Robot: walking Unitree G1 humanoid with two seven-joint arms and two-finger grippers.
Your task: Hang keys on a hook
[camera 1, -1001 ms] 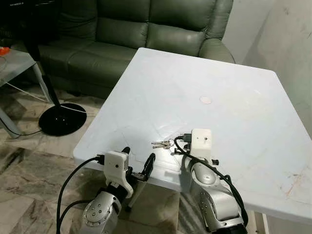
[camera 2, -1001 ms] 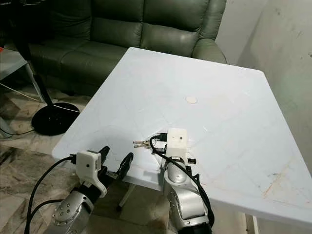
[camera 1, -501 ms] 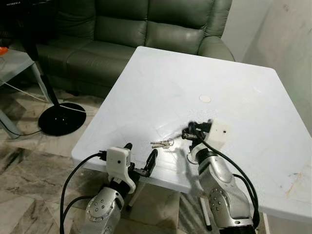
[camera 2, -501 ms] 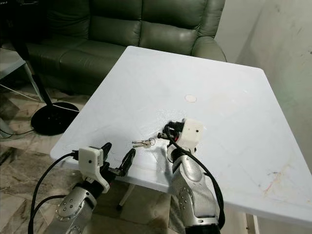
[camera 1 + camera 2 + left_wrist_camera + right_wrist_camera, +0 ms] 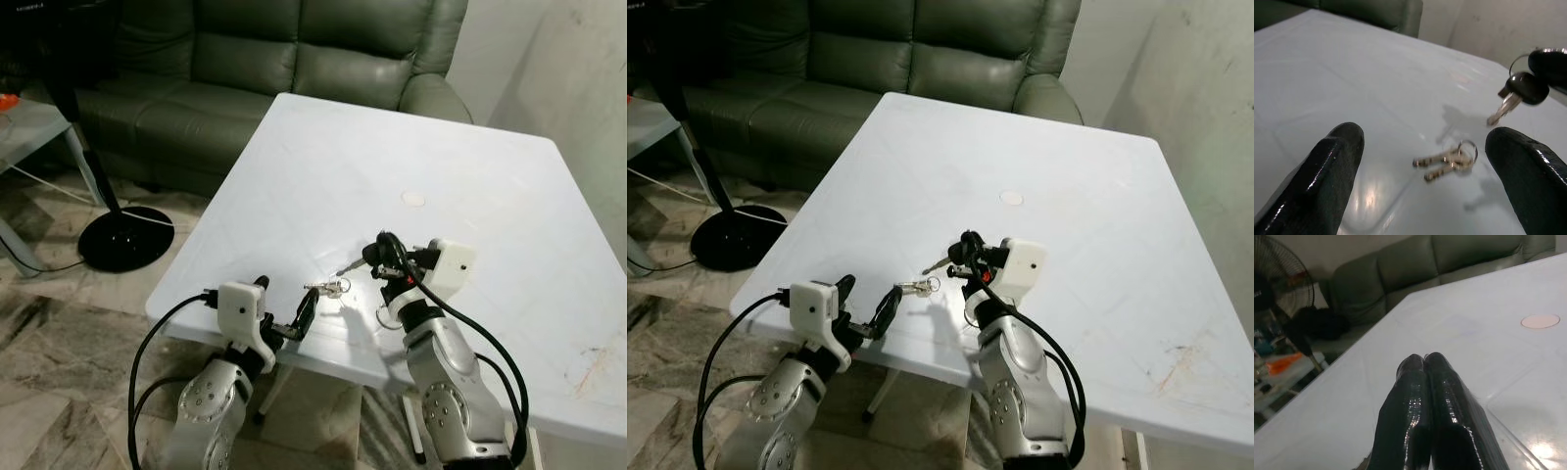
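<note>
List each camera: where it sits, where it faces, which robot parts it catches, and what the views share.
Left and right eye views: on the head, looking down at the white table; both arms, left gripper, right gripper holding a black-headed key.
Left wrist view: along open fingers toward the key bunch.
Right wrist view: along shut fingers toward the sofa.
Shared: table.

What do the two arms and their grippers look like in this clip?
Both arms are silver metal with rounded joint housings and looping black cables. Each wrist carries a boxy white camera block. The left gripper and right gripper each have two long, glossy black fingers with rounded tips. No markings are legible.
</note>
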